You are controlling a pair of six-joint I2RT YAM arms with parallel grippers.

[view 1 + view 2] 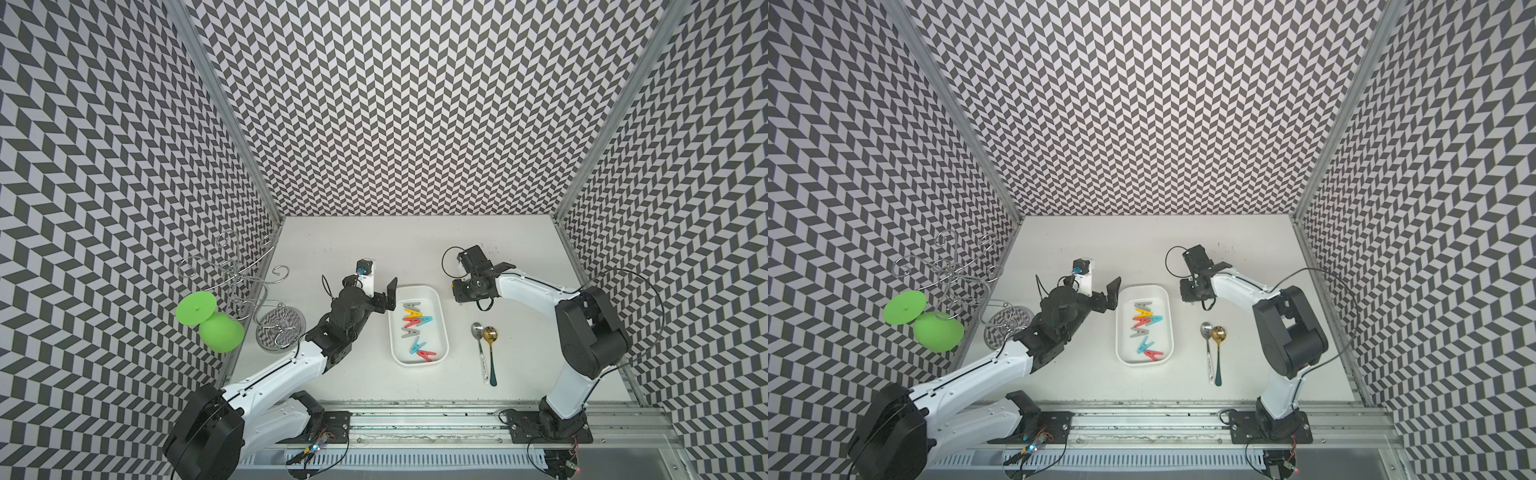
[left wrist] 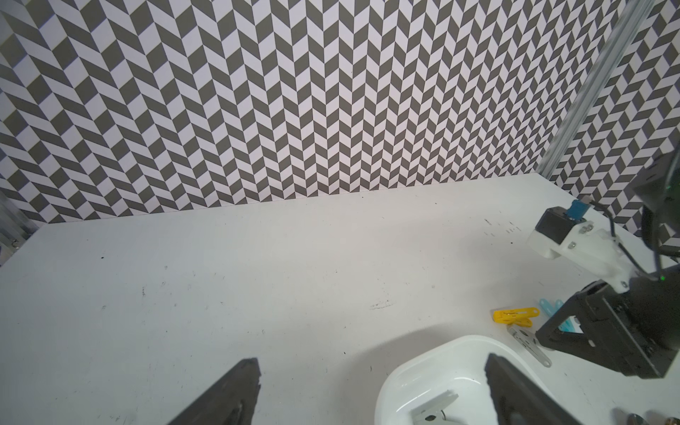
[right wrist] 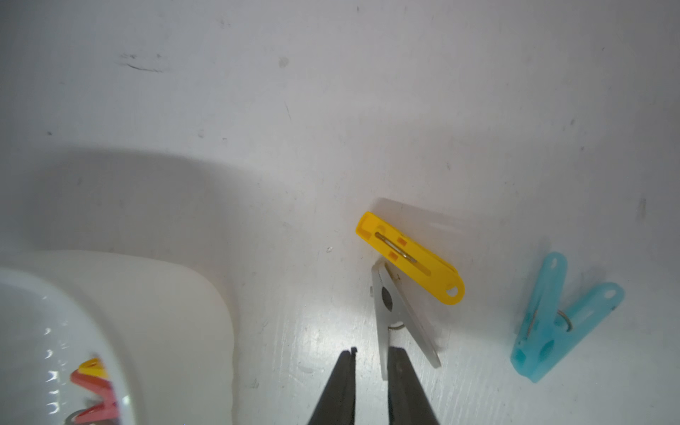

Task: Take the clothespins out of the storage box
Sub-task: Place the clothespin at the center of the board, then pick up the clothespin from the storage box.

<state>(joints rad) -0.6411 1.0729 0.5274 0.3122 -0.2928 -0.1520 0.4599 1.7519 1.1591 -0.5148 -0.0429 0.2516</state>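
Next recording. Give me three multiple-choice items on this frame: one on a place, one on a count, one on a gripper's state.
1. Where do the two spoons lie relative to the storage box? A inside it; B beside it on the table, to the robot's right; C across its rim.
2. How many clothespins lie outside the box in the right wrist view? A one; B three; C five.
3. How is the left gripper? A shut on a clothespin; B shut, empty; C open, empty.
Answers: 1 B, both spoons rest on bare table next to the box. 2 B, a yellow clothespin, a grey clothespin and a blue clothespin lie on the table. 3 C, its fingers stand wide apart, gripping nothing.
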